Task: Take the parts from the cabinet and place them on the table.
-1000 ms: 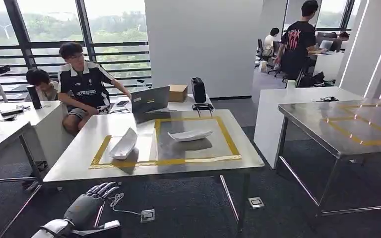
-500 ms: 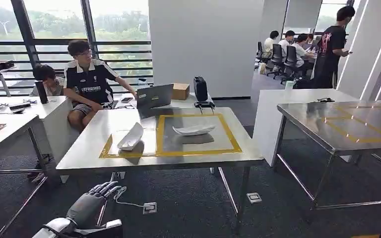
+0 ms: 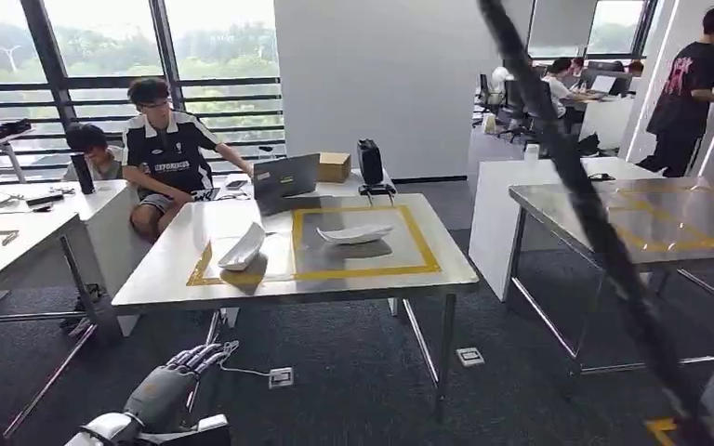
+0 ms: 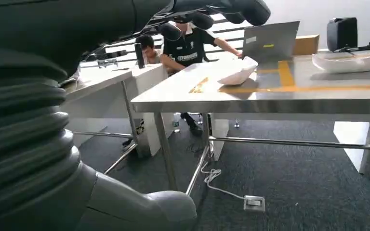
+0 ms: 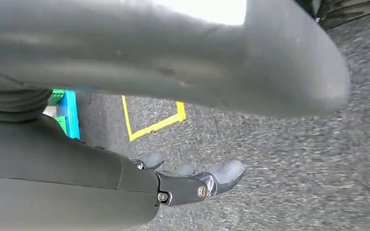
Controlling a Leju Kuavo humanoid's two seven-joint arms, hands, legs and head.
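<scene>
— While hanging low, left hand (image 3: 169,387)?
— Fingers spread, empty. Right hand (image 5: 192,180) also empty, fingers loosely apart above carpet (image 5: 294,163).
— Parts?
— Two white parts (image 3: 244,248) (image 3: 354,233) lying on taped steel table (image 3: 335,279), left and right.

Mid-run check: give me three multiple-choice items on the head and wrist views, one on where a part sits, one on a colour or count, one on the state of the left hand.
1. Where does the flatter white part lie?
A. inside the yellow tape frame on the steel table
B. on the carpet
C. on the cardboard box

2. How many white parts lie on that table?
A. one
B. two
C. four

3. What is the left hand doing?
A. gripping a white part
B. pressing on the laptop
C. holding nothing, fingers apart, below the table edge

Key: 1 A, tape borders it on all sides; 2 B, it and the folded white part near the left tape strip; 3 C, nothing lies in its spread fingers in the head view.
</scene>
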